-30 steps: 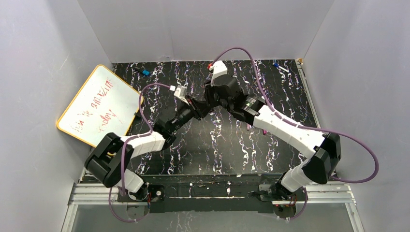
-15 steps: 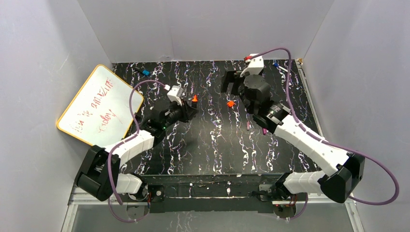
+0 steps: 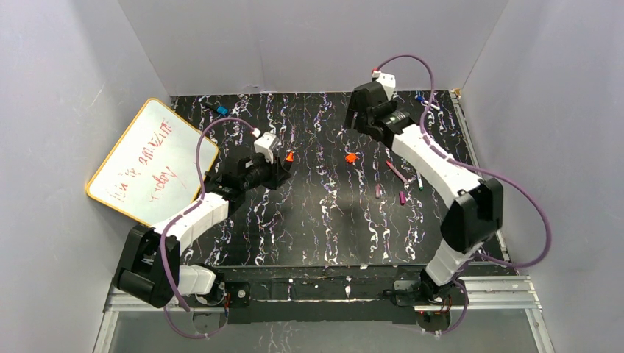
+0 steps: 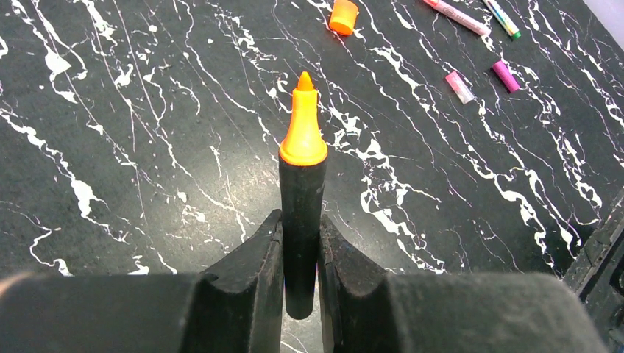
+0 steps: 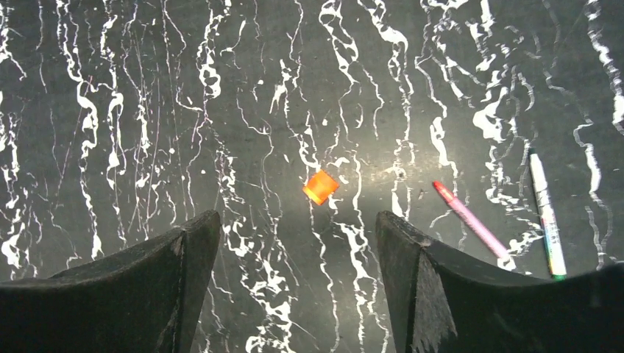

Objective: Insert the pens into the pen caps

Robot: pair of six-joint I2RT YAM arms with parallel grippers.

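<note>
My left gripper [image 4: 300,235] is shut on the black pen [image 4: 302,213], whose bare red-orange tip [image 3: 290,157] points to the back, above the mat. The red-orange cap [image 3: 351,157] lies on the mat to its right, apart from it; it also shows in the left wrist view [image 4: 343,16] and the right wrist view [image 5: 321,187]. My right gripper [image 5: 298,224] is open and empty, high above the cap, and in the top view [image 3: 355,119] it is at the back. A magenta pen [image 5: 472,220], a pale grey pen [image 5: 546,213] and two magenta caps [image 3: 378,191] [image 3: 402,197] lie at right.
A whiteboard [image 3: 151,158] with red writing leans at the left edge. A small blue item [image 3: 221,109] lies at the back left and another [image 3: 423,99] at the back right. Grey walls enclose the black marbled mat [image 3: 324,220].
The two grippers were together at the centre; my right gripper has drawn away to the back right, open, and the red-orange cap now lies on the mat. My left gripper drew back left with the pen.
</note>
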